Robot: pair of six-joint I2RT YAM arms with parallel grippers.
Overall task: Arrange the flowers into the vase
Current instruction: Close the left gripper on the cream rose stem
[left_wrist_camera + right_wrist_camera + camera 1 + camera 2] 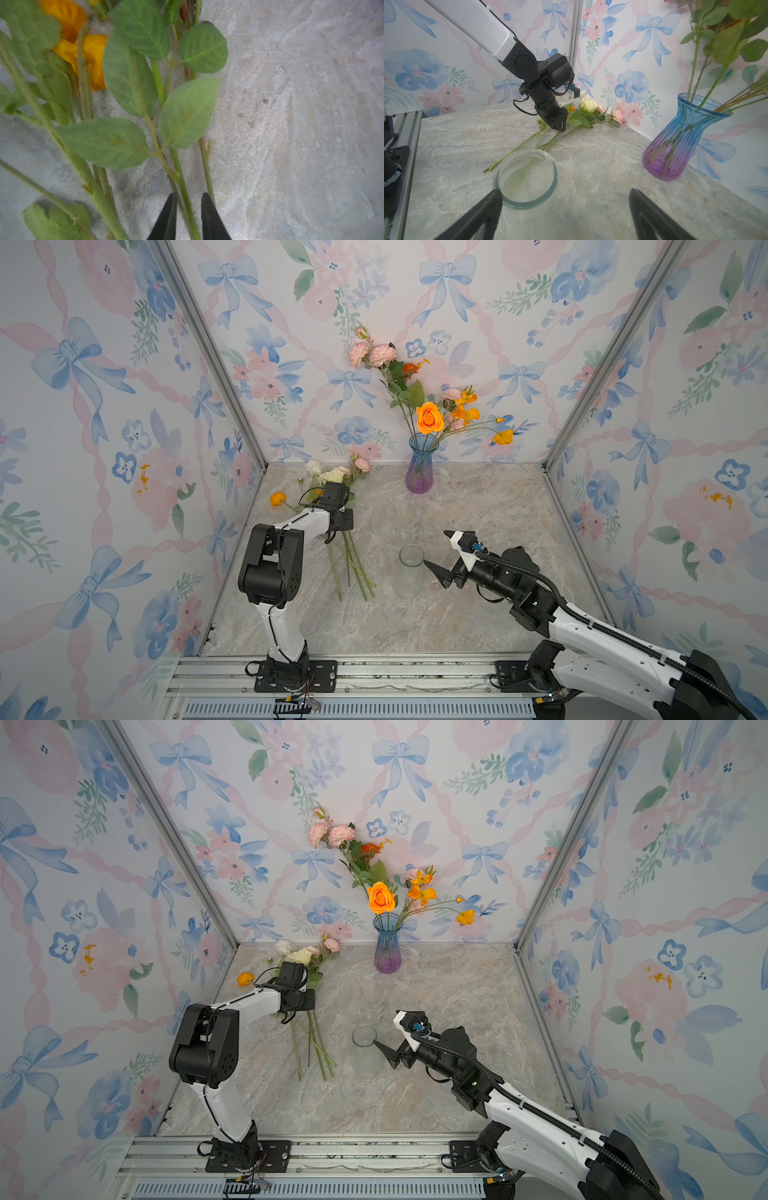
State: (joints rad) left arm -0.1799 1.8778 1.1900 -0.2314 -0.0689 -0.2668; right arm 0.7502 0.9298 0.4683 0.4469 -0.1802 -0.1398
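Several loose flowers (pixel 351 564) (pixel 316 1048) lie on the marble table, white and pink blooms toward the back left corner. My left gripper (pixel 189 199) (pixel 560 127) points down onto them, its narrow jaws part open around two green stems (pixel 182 187). A blue-and-purple vase (pixel 419 472) (pixel 387 955) (pixel 675 153) at the back holds an orange rose (pixel 430 418), pink and other orange flowers. A clear ribbed glass vase (pixel 410 576) (pixel 365 1052) (pixel 527 172) stands empty in front. My right gripper (pixel 433 572) (pixel 383 1053) (pixel 564 191) is open beside it, one fingertip (pixel 496 197) at its rim.
A loose orange bloom (pixel 277 498) (pixel 245 978) lies near the left wall. Flowered wallpaper walls with metal posts close in three sides. An aluminium rail (pixel 374 672) runs along the front. My left arm's elbow (pixel 270 564) stands over the table's left side.
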